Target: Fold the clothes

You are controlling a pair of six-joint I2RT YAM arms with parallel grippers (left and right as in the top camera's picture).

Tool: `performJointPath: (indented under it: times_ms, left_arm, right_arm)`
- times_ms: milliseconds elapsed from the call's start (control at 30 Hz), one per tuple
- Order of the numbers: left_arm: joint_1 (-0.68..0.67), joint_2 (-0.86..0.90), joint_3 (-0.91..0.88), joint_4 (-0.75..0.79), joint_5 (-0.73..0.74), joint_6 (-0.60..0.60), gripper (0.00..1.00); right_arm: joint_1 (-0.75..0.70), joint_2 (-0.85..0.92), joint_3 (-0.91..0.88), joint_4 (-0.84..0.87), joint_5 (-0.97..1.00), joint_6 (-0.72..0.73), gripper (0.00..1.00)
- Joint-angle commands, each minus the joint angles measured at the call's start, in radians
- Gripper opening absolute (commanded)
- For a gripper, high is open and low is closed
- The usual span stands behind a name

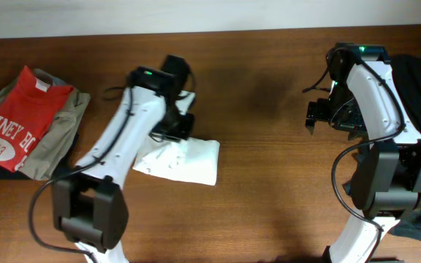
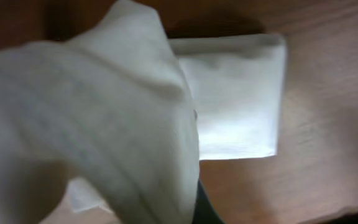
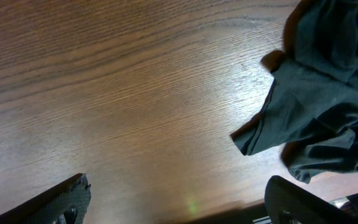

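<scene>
Wooden table [image 1: 269, 183] carries a dark garment [image 3: 316, 106] at its right edge and the white T-shirt [image 1: 188, 162], part-folded, left of centre. The left gripper [image 1: 172, 126] seems pinched on the shirt's lifted flap, likely to fold it over. The right gripper [image 3: 179, 186] hangs wide open and empty, out of the way.

Overhead feed, far left: I'm seeing a red T-shirt [image 1: 14, 120] with white lettering, folded flat, and I can just make out "2013" near its lower end. It lies on top of a khaki-olive garment [image 1: 63, 135], which sticks out past it on the right side and along the upper edge. Both sit close to the left edge of the wooden table [image 1: 269, 190]. The tabletop is dark brown with fine grain; my right wrist feed shows a soft glare across it. A pale wall strip [image 1: 196, 14] runs along the top.
</scene>
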Motion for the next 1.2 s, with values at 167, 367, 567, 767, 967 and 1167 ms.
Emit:
performJointPath:
  times_ms: [167,367,567,767,967,1167]
  left_arm:
    - [-0.112,0.078,0.041,0.059,-0.082,-0.033,0.85]
    - [0.211,0.079,0.072,0.027,-0.081,-0.045,0.97]
    - [0.325,0.167,-0.25,0.275,0.488,0.34,0.97]
    - [0.325,0.223,-0.262,0.34,0.438,0.33,0.0]
    - [0.479,0.148,0.173,0.118,-0.01,0.222,0.0]
    - [0.655,0.146,0.458,0.083,-0.196,0.222,0.01]
  right_arm:
    - [-0.004,-0.02,0.017,-0.002,0.021,-0.012,0.94]
    - [-0.004,-0.02,0.017,-0.001,0.021,-0.012,0.95]
    - [-0.004,-0.02,0.017,-0.002,0.021,-0.012,0.95]
    - [-0.004,-0.02,0.017,-0.003,0.021,-0.015,0.95]
    - [-0.004,-0.02,0.017,-0.006,0.021,-0.015,0.95]
    - [-0.004,-0.02,0.017,-0.009,0.021,-0.015,0.95]
